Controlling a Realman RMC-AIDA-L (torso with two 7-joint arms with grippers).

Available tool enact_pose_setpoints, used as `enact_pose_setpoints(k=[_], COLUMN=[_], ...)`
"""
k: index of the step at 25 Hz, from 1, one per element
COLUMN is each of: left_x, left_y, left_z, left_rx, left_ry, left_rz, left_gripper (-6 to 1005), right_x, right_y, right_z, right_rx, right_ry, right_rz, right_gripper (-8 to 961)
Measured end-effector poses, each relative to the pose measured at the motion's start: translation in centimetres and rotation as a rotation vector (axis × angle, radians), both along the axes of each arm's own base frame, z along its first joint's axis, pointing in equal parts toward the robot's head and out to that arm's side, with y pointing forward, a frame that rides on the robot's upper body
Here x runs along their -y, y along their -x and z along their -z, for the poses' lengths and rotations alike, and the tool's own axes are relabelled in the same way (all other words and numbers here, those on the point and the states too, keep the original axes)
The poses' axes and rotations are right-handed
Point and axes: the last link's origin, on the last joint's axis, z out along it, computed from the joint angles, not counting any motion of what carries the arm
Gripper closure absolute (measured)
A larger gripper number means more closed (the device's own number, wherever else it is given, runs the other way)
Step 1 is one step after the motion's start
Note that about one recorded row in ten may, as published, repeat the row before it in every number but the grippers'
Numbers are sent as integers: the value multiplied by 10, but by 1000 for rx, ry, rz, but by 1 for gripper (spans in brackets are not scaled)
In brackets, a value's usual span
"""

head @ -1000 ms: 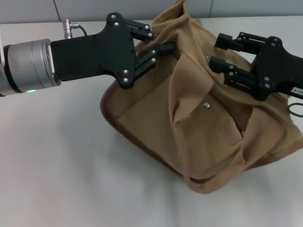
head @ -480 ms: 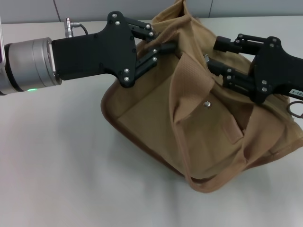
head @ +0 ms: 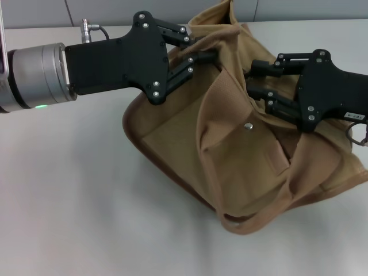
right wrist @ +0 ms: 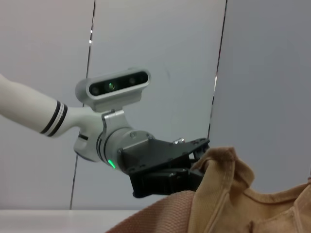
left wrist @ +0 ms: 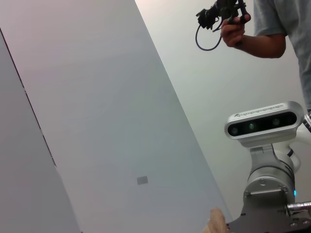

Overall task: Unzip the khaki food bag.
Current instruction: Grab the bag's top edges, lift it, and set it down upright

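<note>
To unzip: left gripper clamps khaki food bag top edge; right gripper at zipper, grip unclear—next pull along.

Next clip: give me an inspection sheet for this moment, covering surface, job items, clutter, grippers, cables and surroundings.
Surface: white table.
Job's things: khaki food bag slumped on the table, front pocket with silver snap facing the head camera; zipper pull not visible.
Clutter: nothing seen.
Grippers: left gripper shut on the bag's top edge at its left end; right gripper at the top edge near the strap handle, finger state unclear.
Cables: dark loop beside the right arm; person holds a cabled device.
Surroundings: grey wall panels.
</note>
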Motion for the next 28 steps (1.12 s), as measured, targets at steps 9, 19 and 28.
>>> enact_pose_setpoints(k=[9,19,28], left_x=[-1,0,-1], left_y=[-2,-3,-3], left_z=[1,1,1], left_rx=[1,2,1], left_ry=[1,3,3], left_rz=[5,9,10], left_gripper=[911,912,912], right_x=[-7,-15,-22], right_y=[7,16,19], right_z=[3,11,17], right_rx=[25,52,53], right_ry=[-21,-42,-25], right_rz=[-7,-13,48], right_gripper=[641,695,758])
